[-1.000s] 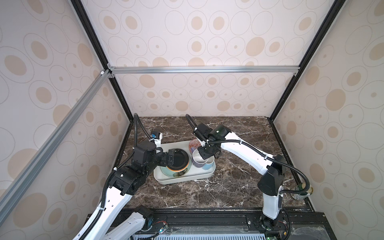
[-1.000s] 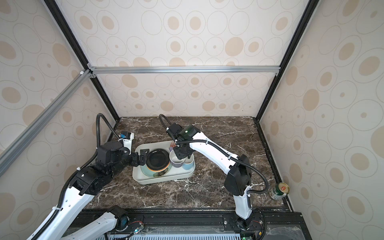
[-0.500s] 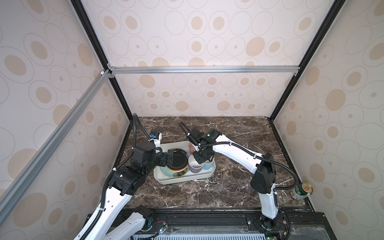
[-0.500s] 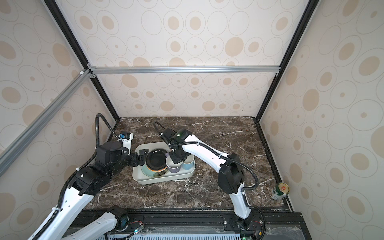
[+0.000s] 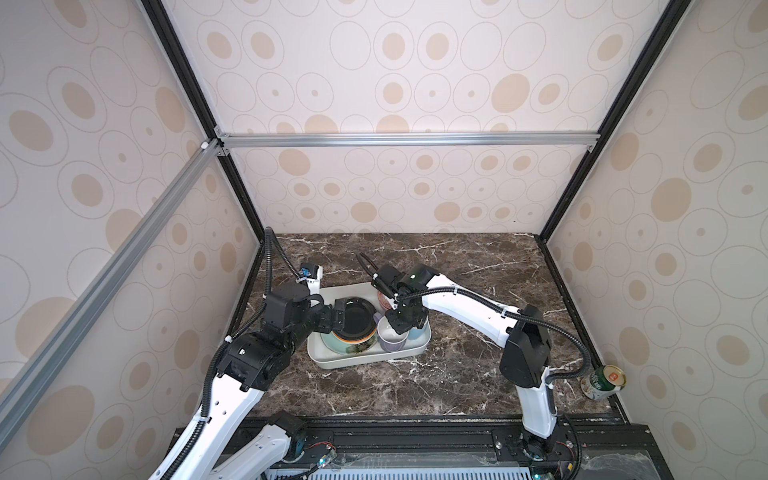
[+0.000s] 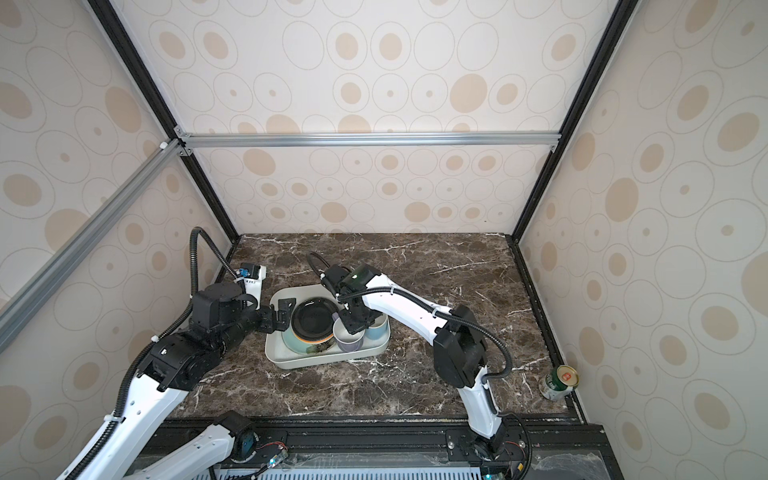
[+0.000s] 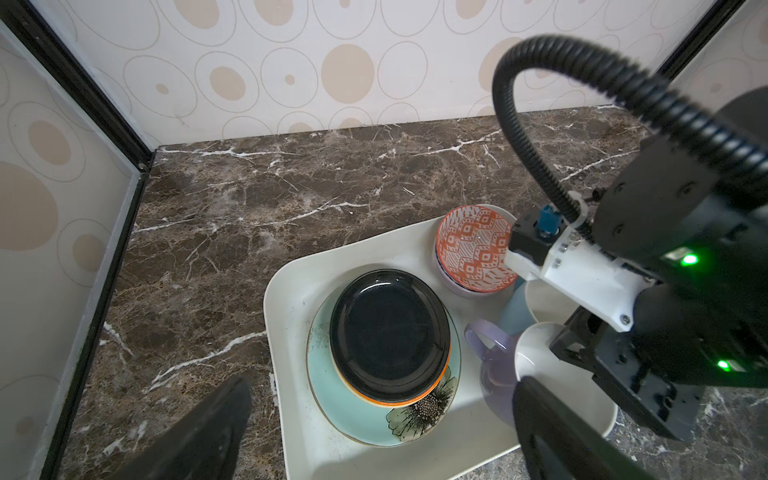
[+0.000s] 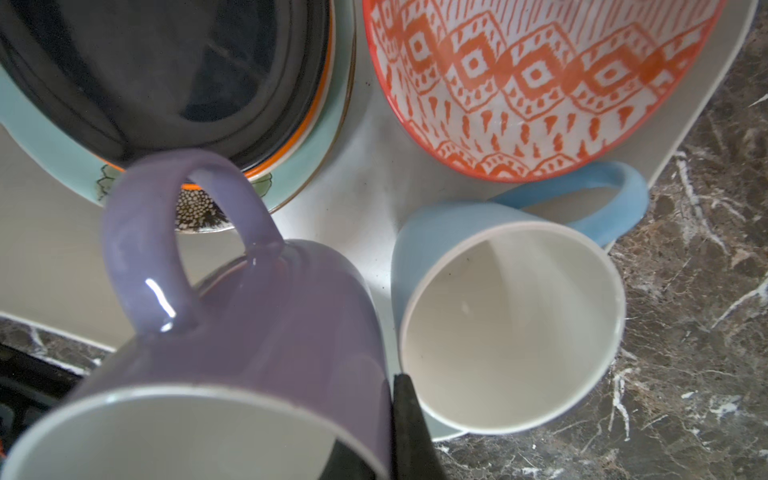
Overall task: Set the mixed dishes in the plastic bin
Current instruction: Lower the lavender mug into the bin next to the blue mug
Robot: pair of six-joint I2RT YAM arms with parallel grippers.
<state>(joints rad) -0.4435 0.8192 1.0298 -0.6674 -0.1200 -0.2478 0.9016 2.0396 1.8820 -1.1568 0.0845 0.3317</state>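
The white plastic bin holds the mixed dishes. The black orange-rimmed plate lies stacked on the teal flower plate. The red-patterned bowl sits in the lavender bowl. The light blue mug stands upright. My right gripper is shut on the wall of the purple mug, inside the bin beside the blue mug. My left gripper hangs open and holds nothing, over the plates.
A green-labelled tin can lies at the table's front right corner by the wall. The bin sits left of centre on the dark marble table, close to the left wall. The right arm's cable loop arches over the bin's far side.
My right gripper has carried the purple mug down and toward the bin's front, next to the light blue mug. The left arm has not moved.
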